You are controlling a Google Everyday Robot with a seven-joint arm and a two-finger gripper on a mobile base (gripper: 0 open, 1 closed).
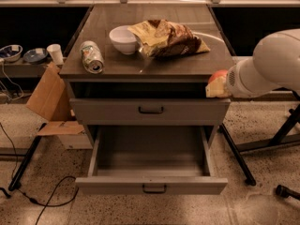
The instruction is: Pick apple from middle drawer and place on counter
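The small red-orange apple point(219, 75) sits in my gripper point(216, 85) at the end of the white arm, which comes in from the right. The gripper is shut on the apple and holds it just off the counter's front right corner, at about the height of the counter's edge. The counter point(187, 62) is the dark wood-grain top of the cabinet. The middle drawer point(150, 185) is pulled out at the bottom, and its grey inside shows nothing in it.
On the counter stand a white bowl point(123, 38), a crumpled chip bag point(169, 38) and a can lying on its side point(91, 56). The upper drawer front point(117, 110) is closed. A cardboard box point(47, 97) leans at the left. Dark stand legs point(262, 144) cross the floor at the right.
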